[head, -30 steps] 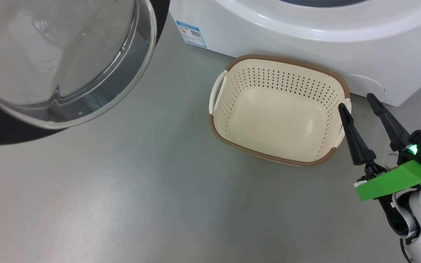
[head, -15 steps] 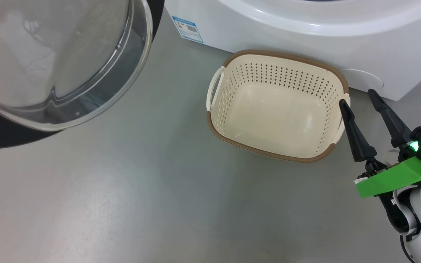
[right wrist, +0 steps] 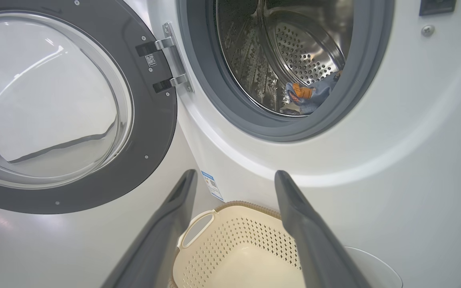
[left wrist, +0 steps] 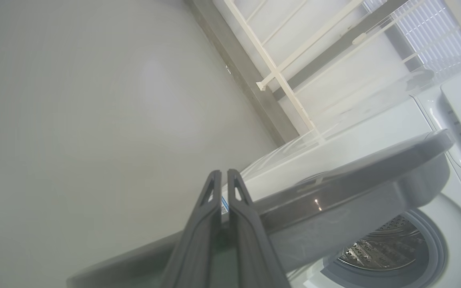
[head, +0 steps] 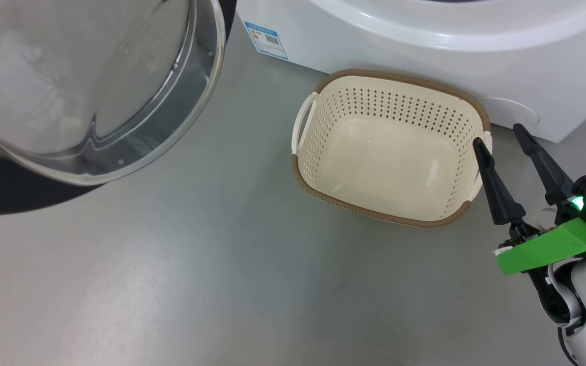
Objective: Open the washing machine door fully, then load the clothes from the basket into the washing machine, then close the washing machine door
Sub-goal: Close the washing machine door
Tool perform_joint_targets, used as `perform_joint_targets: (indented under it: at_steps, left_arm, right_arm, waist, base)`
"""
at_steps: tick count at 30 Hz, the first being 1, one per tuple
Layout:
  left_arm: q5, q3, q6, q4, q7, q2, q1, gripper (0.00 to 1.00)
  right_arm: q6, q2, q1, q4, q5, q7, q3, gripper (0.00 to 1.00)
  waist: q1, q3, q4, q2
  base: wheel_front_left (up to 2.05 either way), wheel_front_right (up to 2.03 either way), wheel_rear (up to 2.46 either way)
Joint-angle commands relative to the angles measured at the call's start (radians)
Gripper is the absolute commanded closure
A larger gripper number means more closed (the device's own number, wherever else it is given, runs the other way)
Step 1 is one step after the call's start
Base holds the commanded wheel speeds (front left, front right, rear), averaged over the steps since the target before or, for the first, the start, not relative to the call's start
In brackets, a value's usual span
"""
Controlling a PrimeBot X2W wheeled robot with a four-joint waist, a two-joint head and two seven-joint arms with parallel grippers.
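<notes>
In my head view the washing machine door [head: 94, 91] stands swung open at the upper left, its clear glass bowl bulging toward me inside the black ring. My right wrist view shows it hanging on its hinge [right wrist: 168, 60] to the left of the washing machine [right wrist: 394, 140], well clear of the blue-grey rubber ring [right wrist: 230, 116] around the mouth. Inside the steel drum [right wrist: 306, 48] I see a small bundle of cloth [right wrist: 308, 94], blue-grey with an orange patch, lying low on the right side.

The basket [head: 394, 104] sits on the grey floor [head: 222, 264] just in front of the machine, to the right of the blue label [head: 266, 40], and its cream bottom shows bare.

My right gripper [head: 498, 135] hovers beside the basket's right handle, claw spread wide with nothing between the fingers. The inner fingertip overlaps the rim from this angle, and I cannot tell whether it touches. A green band [head: 552, 249] wraps that wrist.

My left gripper [left wrist: 223, 173] has its claw narrow, the two fingers pressed together and holding nothing, pointing along the door's grey edge. I cannot tell whether it rests on the door.
</notes>
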State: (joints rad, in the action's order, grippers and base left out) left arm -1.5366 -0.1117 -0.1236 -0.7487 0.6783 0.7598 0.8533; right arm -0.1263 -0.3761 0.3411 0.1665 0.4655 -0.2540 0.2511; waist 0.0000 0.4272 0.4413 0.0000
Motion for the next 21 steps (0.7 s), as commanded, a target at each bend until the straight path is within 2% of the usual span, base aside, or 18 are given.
perform_joint_targets:
  at_steps: [1,21]
  left_arm:
    - [-0.015,0.001,-0.007,0.036,0.035,0.035,-0.028,1.0]
    - [-0.075,-0.009,-0.007,0.127,0.199,0.05,-0.103,1.0]
  right_arm:
    - [-0.004,-0.004,0.01,-0.023,-0.007,-0.008,0.013,0.0]
    - [-0.004,0.006,-0.001,-0.021,-0.005,-0.008,0.006,0.0]
  waist:
    - [0.0,-0.002,0.001,0.0]
    - [0.0,-0.041,-0.001,0.0]
  base:
    - [0.0,0.0,0.0]
    - [0.0,0.0,0.0]
